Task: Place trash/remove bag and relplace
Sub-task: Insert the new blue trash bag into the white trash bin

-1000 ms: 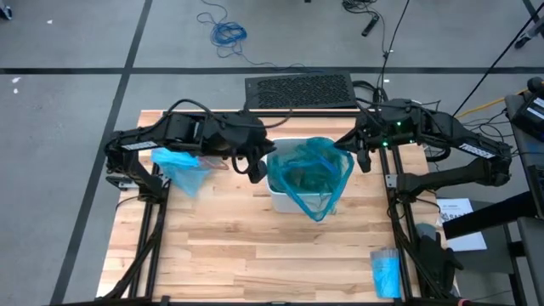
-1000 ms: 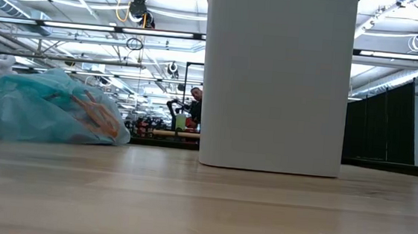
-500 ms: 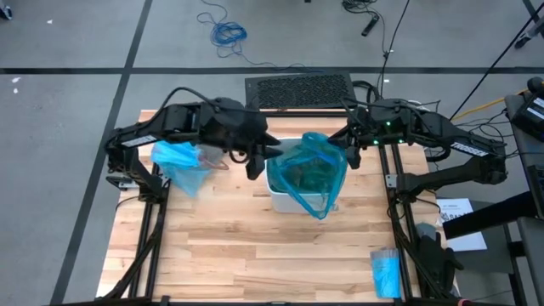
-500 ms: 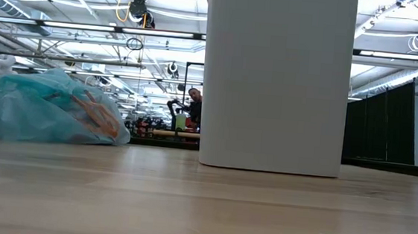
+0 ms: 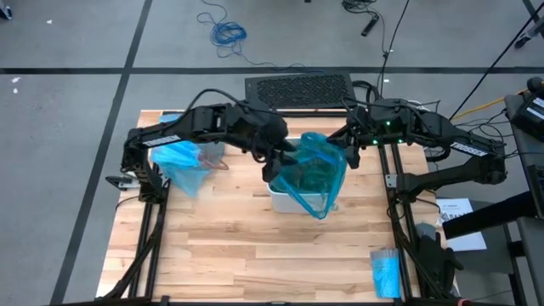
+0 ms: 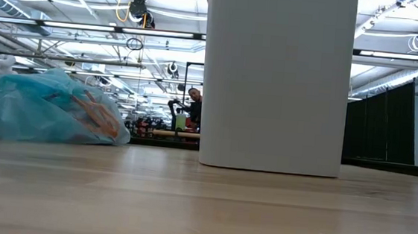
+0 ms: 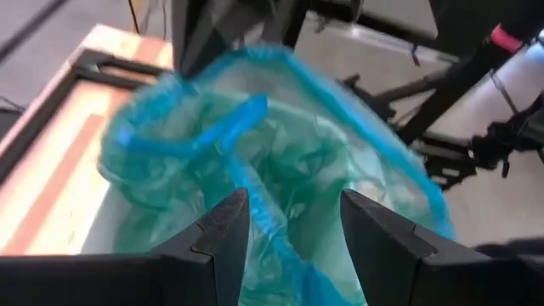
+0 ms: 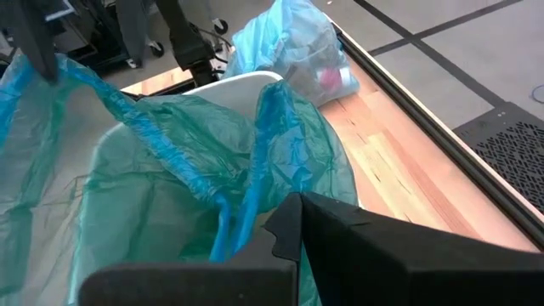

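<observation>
Teal-green liner point(image 5: 313, 174) draped in the white bin point(image 5: 280, 199), mid-table.
L gripper point(image 7: 289, 229) over bin's left rim, fingers apart w/ liner film between, not pinched. R gripper point(image 5: 346, 153) shut on liner's right edge. Sky-blue bag point(image 5: 180, 163) w/ trash lies left.

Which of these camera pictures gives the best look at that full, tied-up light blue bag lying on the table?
The low view: the full bag lies there side-on and unobstructed, left of the white bin. The high view shows it partly under the left arm, the right wrist view shows it small and far off, and the left wrist view misses it.
</observation>
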Tool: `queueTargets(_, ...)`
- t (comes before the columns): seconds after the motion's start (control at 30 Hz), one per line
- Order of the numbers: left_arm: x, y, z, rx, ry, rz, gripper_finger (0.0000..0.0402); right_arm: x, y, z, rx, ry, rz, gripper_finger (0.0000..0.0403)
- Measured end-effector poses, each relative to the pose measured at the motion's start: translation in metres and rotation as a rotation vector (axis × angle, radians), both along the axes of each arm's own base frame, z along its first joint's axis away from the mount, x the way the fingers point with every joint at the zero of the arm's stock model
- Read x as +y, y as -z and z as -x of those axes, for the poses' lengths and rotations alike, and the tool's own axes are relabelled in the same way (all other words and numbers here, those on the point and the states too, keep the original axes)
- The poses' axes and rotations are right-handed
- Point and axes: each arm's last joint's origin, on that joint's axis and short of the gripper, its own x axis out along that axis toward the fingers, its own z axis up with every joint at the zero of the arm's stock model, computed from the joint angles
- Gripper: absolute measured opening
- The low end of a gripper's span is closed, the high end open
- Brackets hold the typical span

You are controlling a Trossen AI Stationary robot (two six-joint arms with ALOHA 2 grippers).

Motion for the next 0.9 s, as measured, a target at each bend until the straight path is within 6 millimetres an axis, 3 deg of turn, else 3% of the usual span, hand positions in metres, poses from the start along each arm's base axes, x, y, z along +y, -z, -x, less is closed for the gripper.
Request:
queueTargets(0.17,0.000,0.001,0.003,0.023,0.009,0.002,0.0180,0.000,0.000,0.000,0.000,0.000,0.000,0.0004)
queueTargets(0.37,-0.010,0.015,0.012,0.203,0.018,0.035,0.0180,0.000,0.000,0.000,0.000,0.000,0.000,0.0004)
queueTargets(0.73,-0.012,0.018,0.015,0.249,0.003,0.015,0.0180,0.000,-0.002,-0.001,-0.021,0.000,0.005,0.0004)
queueTargets(0.9,-0.011,0.019,0.016,0.267,-0.020,-0.005,0.0153,0.000,0.000,0.000,-0.004,0.000,0.002,0.0004)
